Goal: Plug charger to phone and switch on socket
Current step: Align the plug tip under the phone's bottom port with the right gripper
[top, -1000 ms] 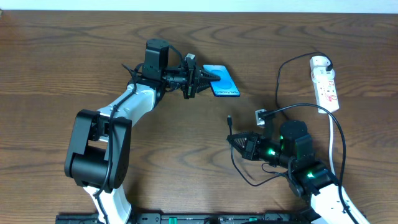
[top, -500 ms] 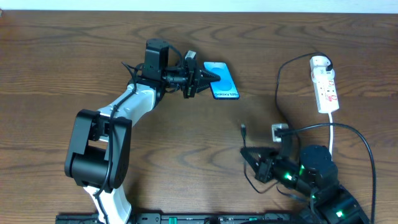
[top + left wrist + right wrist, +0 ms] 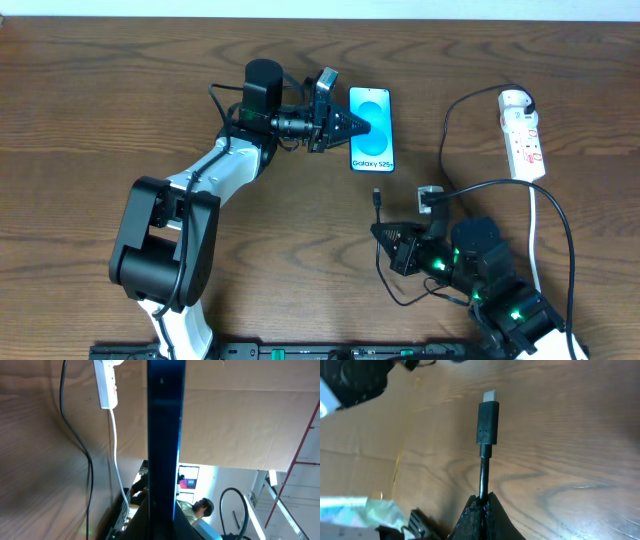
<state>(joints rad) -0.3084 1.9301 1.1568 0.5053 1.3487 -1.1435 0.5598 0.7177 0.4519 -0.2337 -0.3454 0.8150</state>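
Note:
The phone (image 3: pixel 371 130), cyan screen with dark "Galaxy S25+" text, is held at its left edge by my left gripper (image 3: pixel 350 123), which is shut on it. In the left wrist view the phone (image 3: pixel 165 435) shows edge-on as a dark vertical bar between the fingers. My right gripper (image 3: pixel 388 240) is shut on the charger cable just behind its black plug tip (image 3: pixel 377 197). In the right wrist view the plug (image 3: pixel 488 422) points up from the fingers (image 3: pixel 482 505). The white socket strip (image 3: pixel 522 133) lies at the far right, and also shows in the left wrist view (image 3: pixel 106 385).
The thin black cable (image 3: pixel 447 130) loops from the socket's top end down to my right arm. A thick white cord (image 3: pixel 535 215) runs from the strip toward the front right. A small white block (image 3: pixel 430 196) sits by the right arm.
My left gripper moved right and turned the phone so its long side runs front to back. My right arm shifted left and forward with the plug, after first drawing back.

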